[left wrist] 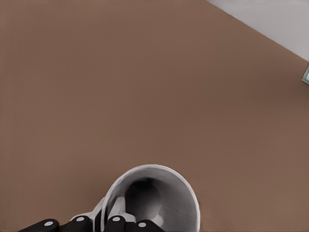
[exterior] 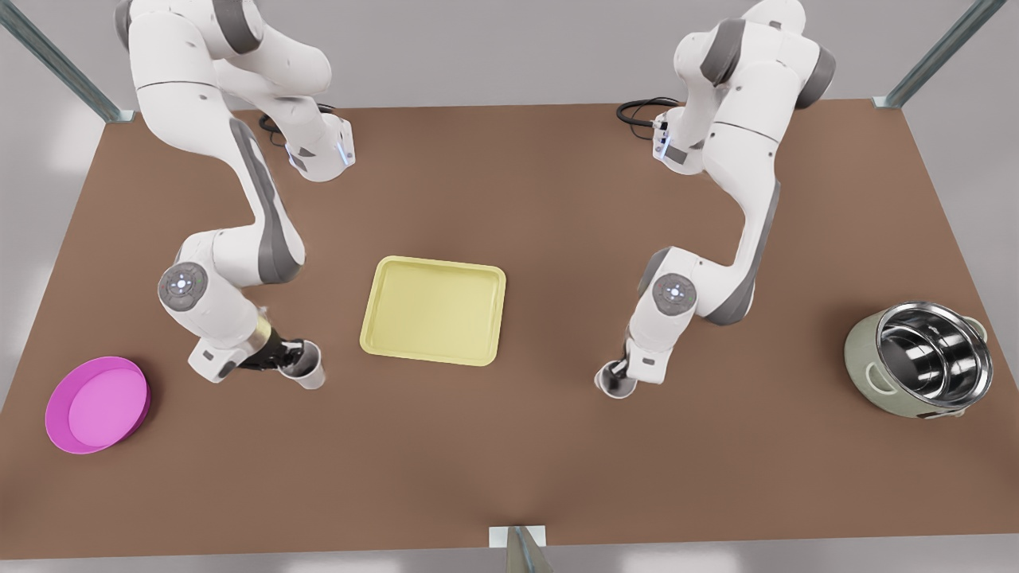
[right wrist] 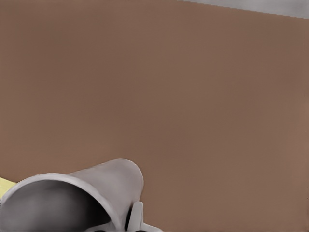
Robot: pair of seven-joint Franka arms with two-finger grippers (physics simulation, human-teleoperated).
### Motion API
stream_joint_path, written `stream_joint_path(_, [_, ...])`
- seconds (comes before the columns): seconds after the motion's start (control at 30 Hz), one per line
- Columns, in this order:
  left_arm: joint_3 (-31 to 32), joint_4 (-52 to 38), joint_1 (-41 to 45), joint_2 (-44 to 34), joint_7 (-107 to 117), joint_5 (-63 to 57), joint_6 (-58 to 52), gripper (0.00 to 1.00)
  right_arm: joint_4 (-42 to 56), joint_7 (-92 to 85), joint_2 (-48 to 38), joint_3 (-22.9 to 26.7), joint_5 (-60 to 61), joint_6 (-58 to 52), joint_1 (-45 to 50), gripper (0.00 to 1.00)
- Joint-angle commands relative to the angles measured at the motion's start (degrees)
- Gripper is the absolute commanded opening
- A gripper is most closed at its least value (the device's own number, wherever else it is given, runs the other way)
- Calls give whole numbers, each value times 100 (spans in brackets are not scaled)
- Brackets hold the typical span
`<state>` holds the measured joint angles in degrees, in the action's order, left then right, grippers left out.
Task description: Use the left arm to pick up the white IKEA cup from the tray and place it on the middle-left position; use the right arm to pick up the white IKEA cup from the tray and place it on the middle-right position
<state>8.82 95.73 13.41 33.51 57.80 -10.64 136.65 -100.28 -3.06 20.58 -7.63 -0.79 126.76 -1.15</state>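
Note:
The pale yellow tray lies empty at the table's middle. To its left in the front view, my left gripper is shut on the rim of a white cup, which tilts low over the table. The left wrist view looks into this cup, with a black fingertip inside the rim and another outside it. To the tray's right in the front view, my right gripper is shut on the second white cup. That cup leans sideways in the right wrist view, with a corner of the tray behind it.
A round magenta dish sits near the front view's left edge. A steel pot in a green cooker stands at the right. Bare brown table stretches ahead of both cups, and a metal post marks the near edge.

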Motion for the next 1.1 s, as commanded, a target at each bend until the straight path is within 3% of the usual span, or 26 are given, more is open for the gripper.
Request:
stream_joint_path(0.0, [-3, 252, -250, -64, -2650, -61, 827, 10, 184, -888, 192, 7, -35, -468, -227, 19])
stream_joint_path(0.13, [-3, 675, -444, -64, -2747, -52, 1610, 10, 1019, -1759, 939, 7, 317, -625, -597, 19])
stream_joint_path(0.27, [-3, 683, -453, -20, -2791, -52, 1751, 10, 2047, -2374, 1738, 86, 290, -933, -685, 19])
stream_joint_path(0.33, [-3, 692, -453, -29, -2791, -52, 1742, 11, 2118, -2418, 1923, 95, 237, -986, -685, 19])
stream_joint_path(0.4, [-3, 683, -453, -29, -2844, -52, 1742, 28, 2100, -2409, 2081, 77, 220, -933, -667, 19])
stream_joint_path(0.43, [-3, 683, -453, -29, -2844, -61, 1742, 50, 2109, -2409, 2204, 77, 220, -916, -676, 19])
stream_joint_path(0.47, [-3, 683, -453, -29, -2844, -61, 1742, 79, 2109, -2401, 2222, 86, 220, -916, -676, 19])
stream_joint_path(0.5, [-3, 683, -444, -29, -2844, -70, 1742, 100, 2109, -2392, 2266, 86, 220, -916, -676, 19])
stream_joint_path(0.57, [-3, 683, -436, -38, -2835, -70, 1725, 100, 2109, -2374, 2266, 86, 220, -916, -676, 20])
stream_joint_path(0.63, [-3, 683, -427, -274, -2958, -79, 1295, 100, 2118, -2357, 2284, 86, 229, -907, -676, 28])
stream_joint_path(0.7, [85, 587, -427, -1101, -3634, 9, -586, 100, 2118, -2357, 2301, 86, 220, -898, -676, 44])
stream_joint_path(0.77, [41, -1082, -506, -1207, -4795, 492, -3424, 100, 2127, -2365, 2336, 86, 220, -898, -676, 47])
stream_joint_path(0.83, [15, -1531, -1384, -1242, -6078, 1151, -4647, 100, 2135, -2383, 2223, 95, 229, -1003, -676, 55])
stream_joint_path(0.9, [15, -1251, -1701, -1953, -5604, 1626, -4788, 100, 2267, -2357, 1616, 42, 238, -2031, -658, 72])
stream_joint_path(0.93, [-73, -118, -1719, -2787, -5665, 1565, -3754, 100, 2495, -2357, 1502, 51, 238, -2497, -658, 76])
stream_joint_path(1.07, [-117, -265, -1719, -2648, -5656, 1319, -3540, 100, 2672, -1856, 544, -11, 202, -3535, -474, 99])
